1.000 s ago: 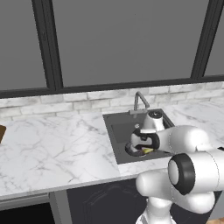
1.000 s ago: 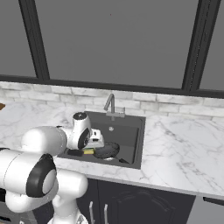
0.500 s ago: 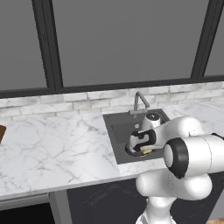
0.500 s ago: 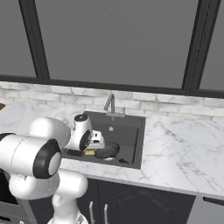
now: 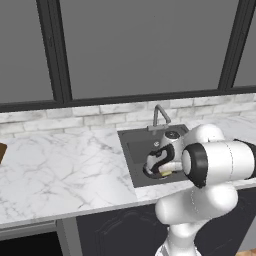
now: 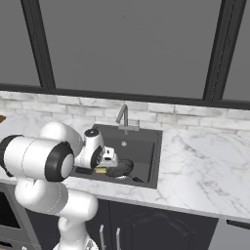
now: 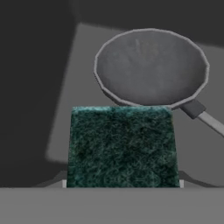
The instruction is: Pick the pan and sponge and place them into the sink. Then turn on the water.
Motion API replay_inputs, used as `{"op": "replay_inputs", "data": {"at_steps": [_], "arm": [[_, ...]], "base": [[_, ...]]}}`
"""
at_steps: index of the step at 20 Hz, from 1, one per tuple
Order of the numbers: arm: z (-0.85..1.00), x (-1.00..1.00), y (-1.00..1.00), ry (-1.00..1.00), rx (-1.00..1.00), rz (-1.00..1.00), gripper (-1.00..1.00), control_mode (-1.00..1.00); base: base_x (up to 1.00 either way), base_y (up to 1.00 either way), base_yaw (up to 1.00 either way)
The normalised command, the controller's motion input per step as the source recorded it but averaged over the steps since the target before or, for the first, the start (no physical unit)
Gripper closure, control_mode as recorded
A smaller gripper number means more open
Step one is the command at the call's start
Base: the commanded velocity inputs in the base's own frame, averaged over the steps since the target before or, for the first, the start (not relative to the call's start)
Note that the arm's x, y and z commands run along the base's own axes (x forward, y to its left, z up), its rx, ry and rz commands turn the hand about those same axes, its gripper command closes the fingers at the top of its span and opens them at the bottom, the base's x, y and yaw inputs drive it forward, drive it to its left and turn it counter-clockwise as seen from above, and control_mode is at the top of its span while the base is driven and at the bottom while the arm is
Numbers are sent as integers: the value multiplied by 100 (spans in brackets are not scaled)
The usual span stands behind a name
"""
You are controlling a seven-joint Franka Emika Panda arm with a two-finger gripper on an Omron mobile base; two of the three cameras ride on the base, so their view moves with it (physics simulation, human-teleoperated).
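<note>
Two task things sat down in the sink [image 5: 131,160] as the left base view had it: the gripper [image 5: 161,167] hung low inside the basin with a sliver of yellow sponge [image 5: 166,173] showing at its tip, and the faucet [image 5: 159,115] stood at twelve o'clock, dry.

Over in the right base view, the gripper [image 6: 108,163] hovered at the basin's nine o'clock side, the sponge [image 6: 101,170] under it, and the pan [image 6: 120,167] lay on the floor at about three o'clock of the hand.

Through the hand view, the sponge [image 7: 122,146] filled the low centre between the jaws, gripped by the look of it; the pan [image 7: 151,66] lay beyond at twelve o'clock, handle toward four.

Best play, I'd judge: release low so the sponge settles flat beside the pan, lift straight out, then go for the faucet.
</note>
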Motion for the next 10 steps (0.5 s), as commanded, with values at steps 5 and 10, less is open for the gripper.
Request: {"op": "replay_inputs", "data": {"at_steps": [5,10], "arm": [[-15,26,0,4,0,-7,100,-100],[-18,25,0,5,0,-6,100,-100]], "base": [[0,0,0],[0,0,0]]}}
